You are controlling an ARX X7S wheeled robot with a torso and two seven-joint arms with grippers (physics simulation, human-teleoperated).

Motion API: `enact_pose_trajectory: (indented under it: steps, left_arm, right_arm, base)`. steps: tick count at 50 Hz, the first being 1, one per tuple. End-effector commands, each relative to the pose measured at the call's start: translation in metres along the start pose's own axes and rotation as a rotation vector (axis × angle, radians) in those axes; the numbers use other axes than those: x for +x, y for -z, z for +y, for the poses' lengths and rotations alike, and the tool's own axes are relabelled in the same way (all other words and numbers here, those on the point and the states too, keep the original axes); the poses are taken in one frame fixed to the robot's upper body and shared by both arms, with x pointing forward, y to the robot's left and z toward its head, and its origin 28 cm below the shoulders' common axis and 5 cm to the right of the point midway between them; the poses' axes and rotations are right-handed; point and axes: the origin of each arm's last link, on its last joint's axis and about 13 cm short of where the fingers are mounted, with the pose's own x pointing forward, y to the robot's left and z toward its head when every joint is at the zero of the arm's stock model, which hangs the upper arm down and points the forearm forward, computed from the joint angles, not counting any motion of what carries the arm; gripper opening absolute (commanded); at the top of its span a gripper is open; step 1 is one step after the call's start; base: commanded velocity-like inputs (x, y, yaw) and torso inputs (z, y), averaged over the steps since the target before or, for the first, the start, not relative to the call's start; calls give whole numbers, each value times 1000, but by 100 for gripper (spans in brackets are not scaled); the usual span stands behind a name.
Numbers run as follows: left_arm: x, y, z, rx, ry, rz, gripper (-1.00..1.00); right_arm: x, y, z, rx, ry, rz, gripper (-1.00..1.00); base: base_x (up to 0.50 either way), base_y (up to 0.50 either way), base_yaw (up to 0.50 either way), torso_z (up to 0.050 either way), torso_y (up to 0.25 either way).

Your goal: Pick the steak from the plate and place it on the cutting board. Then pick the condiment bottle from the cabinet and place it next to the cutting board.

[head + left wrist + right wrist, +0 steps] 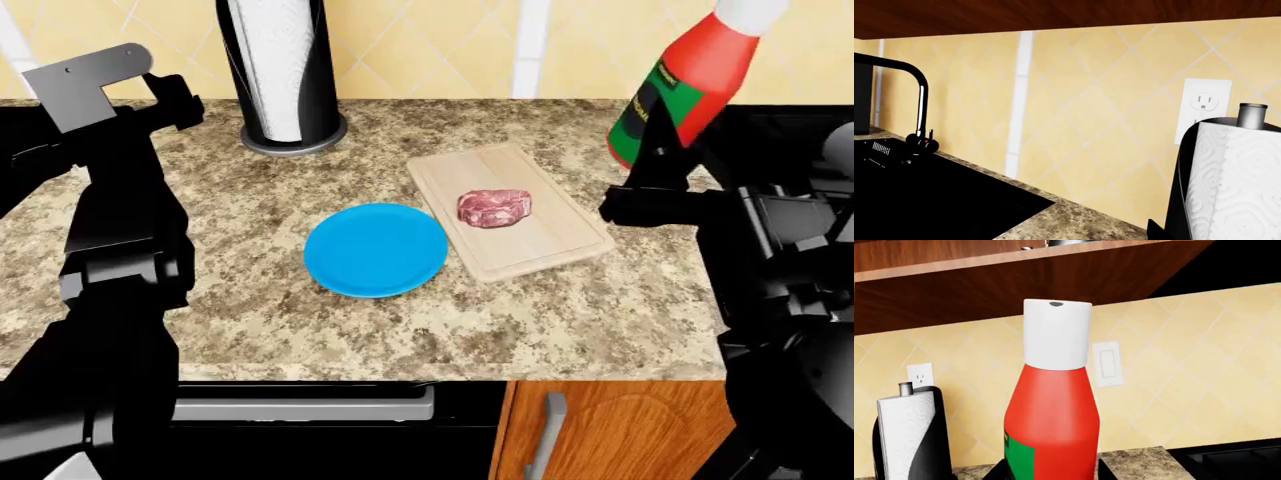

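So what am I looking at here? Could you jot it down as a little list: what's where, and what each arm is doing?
meat: small pinkish-red marbled steak lying on the pale wooden cutting board
plate: flat round bright blue plate, bare, just left of the board
bottle: red squeeze bottle with white cap, tilted, held above the counter right of the board
right gripper: closed on the bottle's base
left gripper: empty; left arm raised near the black paper-towel holder
surface: speckled granite counter

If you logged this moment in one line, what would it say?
steak: on cutting board | plate: empty | condiment bottle: held by right pincer | left pincer: empty
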Motion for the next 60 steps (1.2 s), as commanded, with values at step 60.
enact_pose_trajectory:
  steps: [60]
  left_arm:
    - [0,0,0,10,1,-1,100]
  right_arm:
    - [-14,104,-31,-160,116,186,-100]
  base:
    - [0,0,0,0,1]
